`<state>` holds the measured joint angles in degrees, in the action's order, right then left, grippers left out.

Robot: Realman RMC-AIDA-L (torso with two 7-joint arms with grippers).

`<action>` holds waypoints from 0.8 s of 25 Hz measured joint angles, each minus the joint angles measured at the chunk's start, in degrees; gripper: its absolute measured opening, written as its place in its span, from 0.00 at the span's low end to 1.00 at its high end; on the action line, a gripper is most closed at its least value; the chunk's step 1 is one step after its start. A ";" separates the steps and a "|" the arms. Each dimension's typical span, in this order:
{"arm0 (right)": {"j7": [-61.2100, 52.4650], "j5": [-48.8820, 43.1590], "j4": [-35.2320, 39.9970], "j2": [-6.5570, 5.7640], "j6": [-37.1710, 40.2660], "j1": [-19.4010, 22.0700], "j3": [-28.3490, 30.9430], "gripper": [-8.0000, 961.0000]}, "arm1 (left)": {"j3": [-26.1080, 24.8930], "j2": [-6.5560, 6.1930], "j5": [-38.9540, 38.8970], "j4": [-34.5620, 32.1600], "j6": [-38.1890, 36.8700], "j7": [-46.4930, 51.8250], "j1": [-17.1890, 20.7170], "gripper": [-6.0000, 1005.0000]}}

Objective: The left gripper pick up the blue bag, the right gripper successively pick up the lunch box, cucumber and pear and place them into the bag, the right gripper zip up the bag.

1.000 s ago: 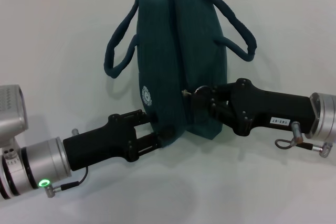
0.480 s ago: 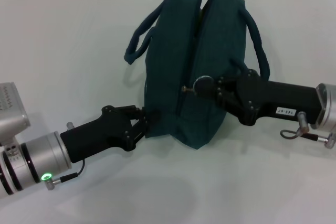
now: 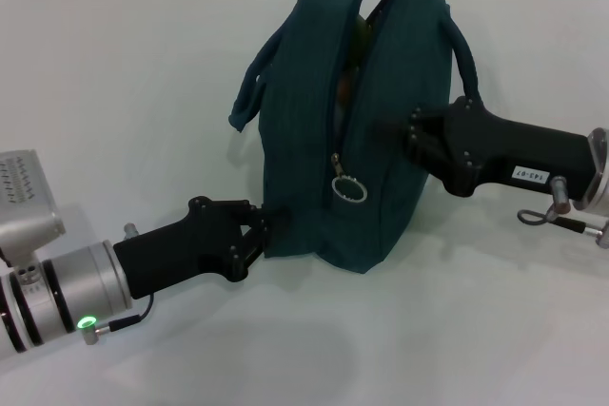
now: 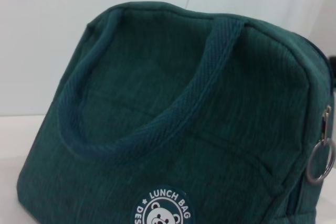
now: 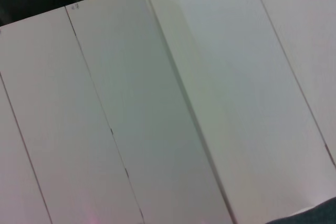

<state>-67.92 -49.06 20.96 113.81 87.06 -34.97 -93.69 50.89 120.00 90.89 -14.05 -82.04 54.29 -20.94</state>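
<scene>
We see the blue bag (image 3: 366, 130) standing upright on the white table (image 3: 124, 92), nearer the table's far edge than its near edge and roughly midway between its left and right sides. Its long axis runs from the near edge toward the far edge, so that one narrow end faces us; the zipper seam runs up this end and over the top. The seam gapes along the top, where we glimpse an orange patch inside, which we cannot identify. The metal ring pull (image 3: 348, 186) hangs free against the near end, partway up the seam. One loop handle (image 3: 249, 92) droops over the bag's left side and the other (image 3: 464, 54) arches over its right side.

The left gripper (image 3: 269, 229) reaches in low from the near left, its fingers clamped on the bag's lower left corner. In the left wrist view we see the bag's left face (image 4: 173, 124) with its handle (image 4: 157, 124), the round white logo (image 4: 160, 208) and the ring pull (image 4: 320, 160) at the seam.

The right gripper (image 3: 390, 127) comes in from the right side and reaches in front of the bag's near end, right of the seam. Its fingers are closed. The right wrist view shows only pale panels and a sliver of teal fabric (image 5: 310, 216).
</scene>
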 joint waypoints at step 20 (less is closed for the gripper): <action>-1.61 -8.17 -0.04 -1.96 1.62 0.18 0.42 0.08 | 0.00 -0.03 -0.29 0.08 0.49 -0.35 -0.16 0.06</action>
<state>-69.53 -57.23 20.93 111.86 88.68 -34.80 -93.27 50.88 119.97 90.60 -13.97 -81.55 53.94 -21.09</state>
